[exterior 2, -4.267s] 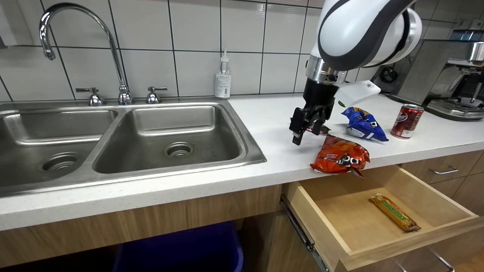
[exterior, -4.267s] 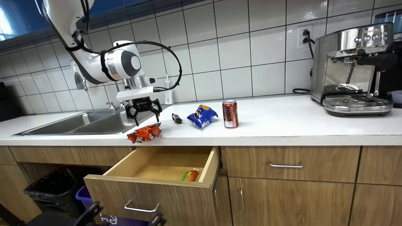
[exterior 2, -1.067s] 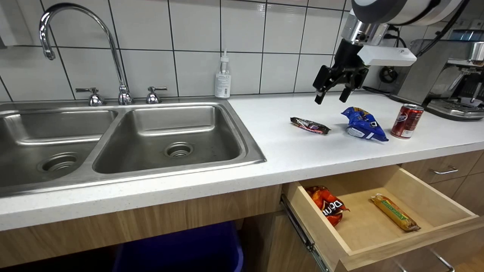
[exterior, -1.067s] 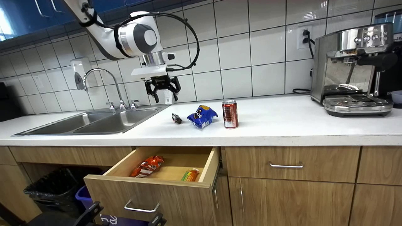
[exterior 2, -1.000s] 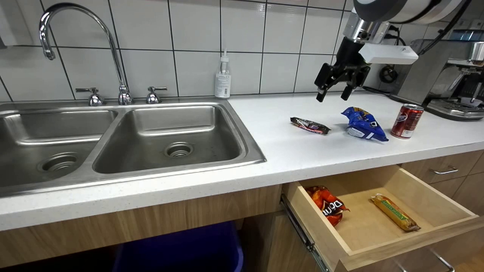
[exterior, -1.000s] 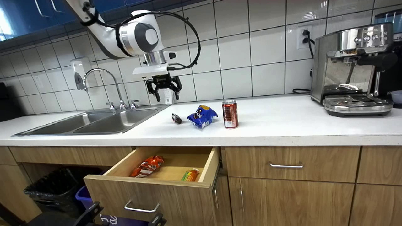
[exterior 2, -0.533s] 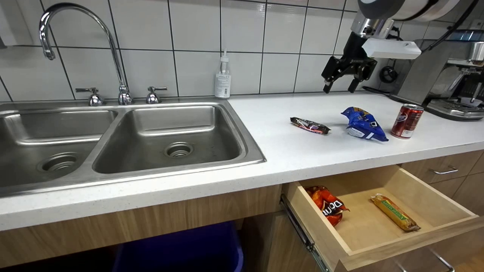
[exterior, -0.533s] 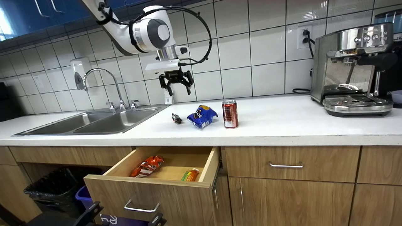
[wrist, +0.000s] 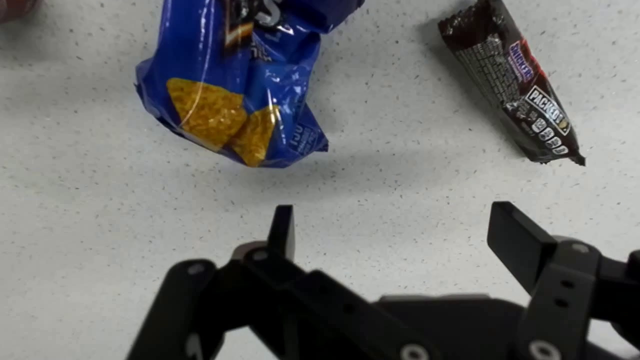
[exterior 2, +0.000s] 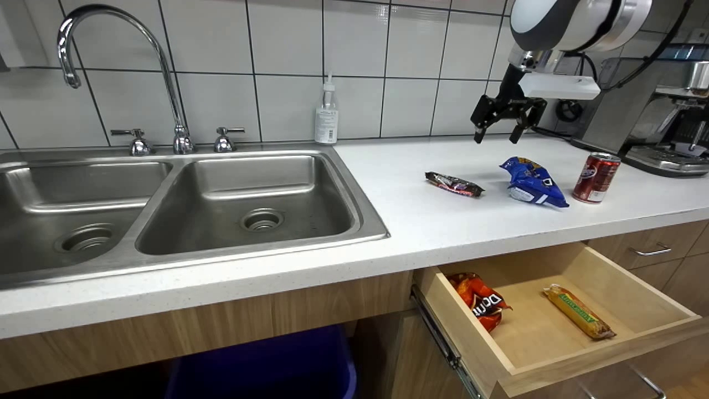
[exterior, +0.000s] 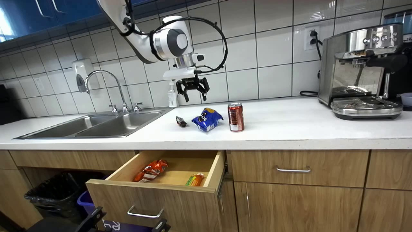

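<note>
Red bag (exterior 2: 481,302) now in drawer (exterior 2: 526,330)

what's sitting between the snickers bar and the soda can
The blue chip bag lies between the Snickers bar and the red can; both exterior views show it.

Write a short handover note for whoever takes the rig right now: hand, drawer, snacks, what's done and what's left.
Hand: open, holding nothing, above the counter near the blue chip bag.
Drawer: pulled open.
Done: orange-red bag and yellow-wrapped bar lie inside it.
Left on the counter, outside it: blue chip bag, Snickers bar and red can, which stands upright.
</note>
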Available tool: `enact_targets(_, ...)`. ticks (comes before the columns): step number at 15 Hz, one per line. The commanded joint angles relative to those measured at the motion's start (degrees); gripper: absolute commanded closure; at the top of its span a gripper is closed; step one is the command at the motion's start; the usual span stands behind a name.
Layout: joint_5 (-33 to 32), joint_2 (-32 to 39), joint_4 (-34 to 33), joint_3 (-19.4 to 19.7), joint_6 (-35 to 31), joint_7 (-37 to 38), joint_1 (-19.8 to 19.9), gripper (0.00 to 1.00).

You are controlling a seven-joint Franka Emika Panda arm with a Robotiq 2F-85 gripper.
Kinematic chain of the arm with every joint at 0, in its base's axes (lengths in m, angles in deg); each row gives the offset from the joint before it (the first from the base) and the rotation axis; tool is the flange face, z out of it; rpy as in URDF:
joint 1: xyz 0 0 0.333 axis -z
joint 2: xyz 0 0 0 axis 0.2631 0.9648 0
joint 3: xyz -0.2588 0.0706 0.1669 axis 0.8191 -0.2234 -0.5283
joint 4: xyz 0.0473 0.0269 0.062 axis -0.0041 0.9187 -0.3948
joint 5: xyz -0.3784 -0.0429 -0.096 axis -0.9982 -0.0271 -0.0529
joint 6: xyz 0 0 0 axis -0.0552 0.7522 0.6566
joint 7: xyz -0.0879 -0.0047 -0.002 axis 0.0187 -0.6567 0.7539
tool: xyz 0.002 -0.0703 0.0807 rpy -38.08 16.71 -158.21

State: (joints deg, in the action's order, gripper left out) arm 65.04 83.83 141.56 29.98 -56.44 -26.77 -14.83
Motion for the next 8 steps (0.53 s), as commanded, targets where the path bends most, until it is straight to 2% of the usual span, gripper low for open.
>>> enact_targets(1,0.26,4.64,-6.79,0.19,4.31,2.51,1.08,0.00)
enact_targets(8,-0.91,8.74,-10.26,2.02,8.03,4.49,1.43,0.00)
